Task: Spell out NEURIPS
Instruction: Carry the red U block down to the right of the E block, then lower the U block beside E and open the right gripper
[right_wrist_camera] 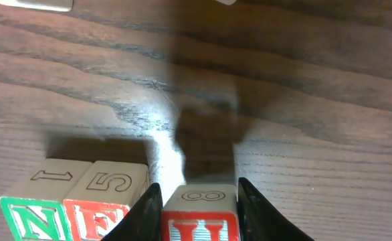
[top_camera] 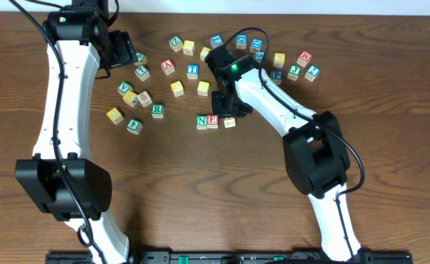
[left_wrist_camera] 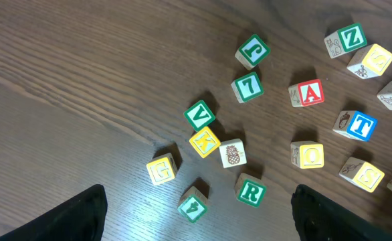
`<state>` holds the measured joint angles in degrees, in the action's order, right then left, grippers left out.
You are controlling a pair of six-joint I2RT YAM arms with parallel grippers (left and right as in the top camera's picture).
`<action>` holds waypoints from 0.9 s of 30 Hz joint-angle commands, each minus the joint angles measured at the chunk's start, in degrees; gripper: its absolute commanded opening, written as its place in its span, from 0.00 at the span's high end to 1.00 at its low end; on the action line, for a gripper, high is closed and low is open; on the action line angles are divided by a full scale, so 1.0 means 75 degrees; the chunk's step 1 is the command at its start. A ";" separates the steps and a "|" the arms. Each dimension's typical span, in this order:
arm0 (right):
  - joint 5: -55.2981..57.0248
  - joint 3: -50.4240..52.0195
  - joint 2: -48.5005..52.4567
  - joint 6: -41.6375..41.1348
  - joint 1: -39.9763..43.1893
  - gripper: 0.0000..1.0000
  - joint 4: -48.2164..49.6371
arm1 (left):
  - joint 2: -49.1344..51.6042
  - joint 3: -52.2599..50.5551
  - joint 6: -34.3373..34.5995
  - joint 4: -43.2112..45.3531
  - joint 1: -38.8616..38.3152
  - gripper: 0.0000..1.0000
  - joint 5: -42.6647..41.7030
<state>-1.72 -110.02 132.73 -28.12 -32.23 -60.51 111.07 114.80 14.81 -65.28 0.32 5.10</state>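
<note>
A green N block [top_camera: 202, 121] and a red E block [top_camera: 213, 120] sit side by side at the table's middle; both also show in the right wrist view, N [right_wrist_camera: 32, 221] and E [right_wrist_camera: 102, 217]. My right gripper [top_camera: 228, 110] [right_wrist_camera: 199, 201] is letting go of a red U block [right_wrist_camera: 199, 227] with an 8 on its side, just right of the E with a small gap. A green R block [top_camera: 157, 110] [left_wrist_camera: 251, 192] lies to the left. My left gripper [top_camera: 123, 51] [left_wrist_camera: 203, 227] is open and empty, high above the left blocks.
Loose blocks are scattered across the back of the table: a red A [left_wrist_camera: 306, 93], a blue T [left_wrist_camera: 356, 125], a yellow O [left_wrist_camera: 308, 155], a green V [left_wrist_camera: 199, 114], a yellow K [left_wrist_camera: 204, 141], a green 4 [left_wrist_camera: 193, 206]. More blocks lie at the back right [top_camera: 303, 62].
</note>
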 commanded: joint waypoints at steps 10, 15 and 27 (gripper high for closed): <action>-0.0052 0.0032 0.0073 -0.0076 -0.0064 0.67 -0.0131 | 0.0082 -0.0038 -0.0015 0.0015 0.0020 0.13 0.0131; -0.0050 -0.0038 -0.0175 -0.0044 0.0108 0.67 -0.0073 | 0.0082 -0.0038 -0.0015 0.0015 0.0020 0.13 0.0131; -0.0047 -0.0082 -0.1064 -0.0012 0.0664 0.65 -0.0831 | 0.0082 -0.0038 -0.0015 0.0020 0.0020 0.13 0.0131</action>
<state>-2.00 -110.06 127.28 -28.16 -27.81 -64.99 111.07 114.80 14.81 -65.28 0.32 5.10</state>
